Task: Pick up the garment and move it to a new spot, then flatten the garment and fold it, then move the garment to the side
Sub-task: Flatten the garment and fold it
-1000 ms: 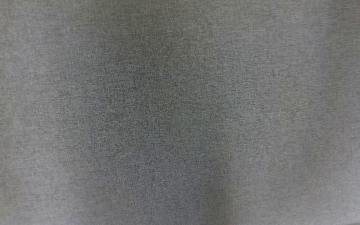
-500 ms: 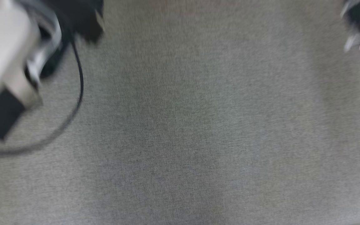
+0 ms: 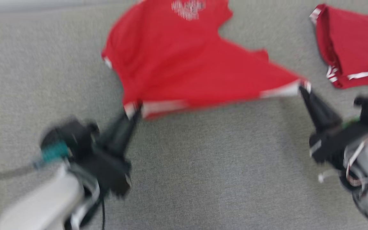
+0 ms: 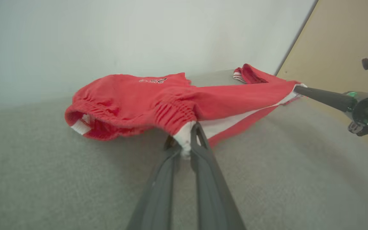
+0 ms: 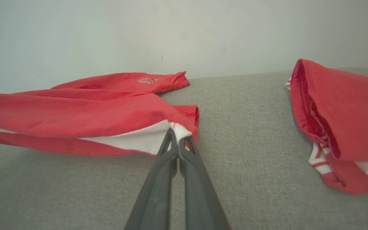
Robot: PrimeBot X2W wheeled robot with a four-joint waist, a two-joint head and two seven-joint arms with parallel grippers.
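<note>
Grey fabric surface (image 3: pixel 203 179), pale wall (image 5: pixel 171 32): my left end effector (image 3: pixel 135 109) and right end effector (image 3: pixel 302 88) clamp the red shorts' (image 3: pixel 184 64) waistband and leg hem respectively, centre-frame. Flattening step, I reckon; next, lower them taut.

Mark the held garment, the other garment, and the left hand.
held garment (image 3: pixel 184 64), head view, middle of red cloth
other garment (image 3: pixel 356 48), head view, red middle
left hand (image 4: pixel 185 137), left wrist view, between fingertips

The white print (image 3: pixel 188 8) on the red garment (image 3: pixel 184 64) is too blurred to read.
</note>
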